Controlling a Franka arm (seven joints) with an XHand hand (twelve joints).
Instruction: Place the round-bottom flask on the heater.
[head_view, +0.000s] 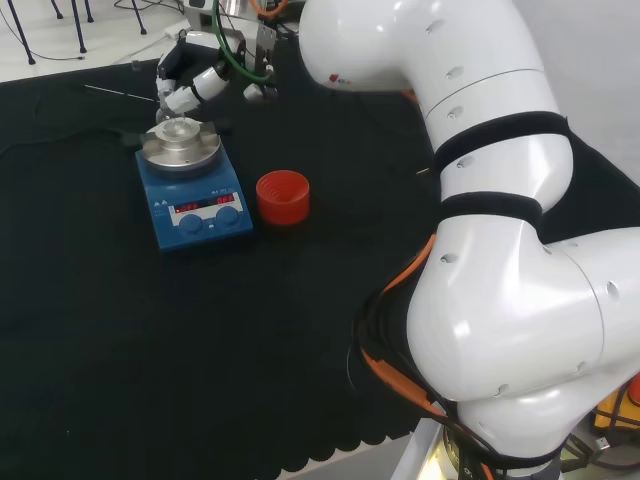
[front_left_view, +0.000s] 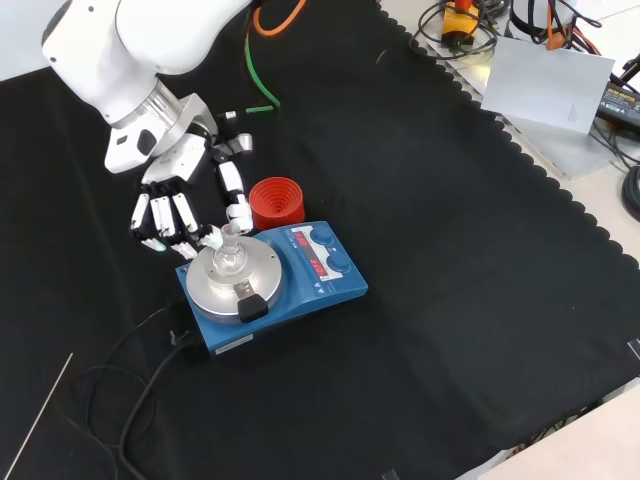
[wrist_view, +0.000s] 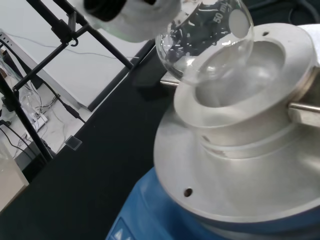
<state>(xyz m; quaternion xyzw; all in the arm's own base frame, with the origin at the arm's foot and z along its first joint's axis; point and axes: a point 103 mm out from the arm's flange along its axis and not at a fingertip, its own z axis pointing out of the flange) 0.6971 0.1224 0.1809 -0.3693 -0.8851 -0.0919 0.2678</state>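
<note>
Placement is nearly complete. The round-bottom flask (wrist_view: 205, 37) is held tilted just above the metal bowl of the heater (front_left_view: 270, 280). The robot hand (front_left_view: 185, 215) is holding it. Remaining: lower, release and withdraw. The red ribbed stand (head_view: 283, 197) on the counter (front_left_view: 450, 250) is vacant.

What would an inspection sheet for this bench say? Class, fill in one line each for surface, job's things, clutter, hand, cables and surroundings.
Surface: black cloth covers the bench.
Job's things: glass flask is held just above the metal bowl on top of the blue heater.
Clutter: red ribbed ring beside the heater; thin rod on the cloth.
Hand: hand hangs beside the heater, fingers nearly straight, holding the flask.
Cables: black cord runs from the heater across the cloth.
Surroundings: cables and gear beyond the cloth's edge.
</note>
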